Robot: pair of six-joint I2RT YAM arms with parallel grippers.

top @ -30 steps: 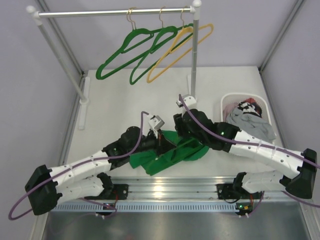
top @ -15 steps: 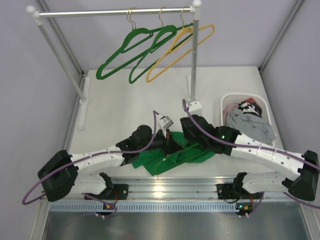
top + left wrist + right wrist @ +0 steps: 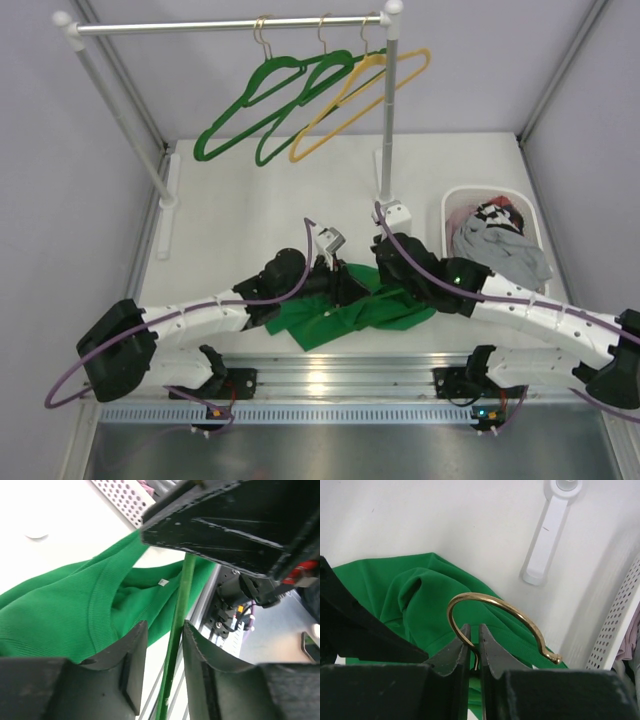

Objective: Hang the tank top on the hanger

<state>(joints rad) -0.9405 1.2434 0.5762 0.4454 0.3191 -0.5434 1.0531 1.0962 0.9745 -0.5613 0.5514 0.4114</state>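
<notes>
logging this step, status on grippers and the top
Right gripper shut on gold metal hook of thin green hanger. Left gripper open, hanger's bar between its fingers. Bright green cloth tank top bunched on table. Nothing seen blocking.

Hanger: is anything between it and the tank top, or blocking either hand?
Nothing visible. The right hand is clamped on the hook of the hanger, whose green arm passes through the open left hand; the tank top lies right beside it.
</notes>
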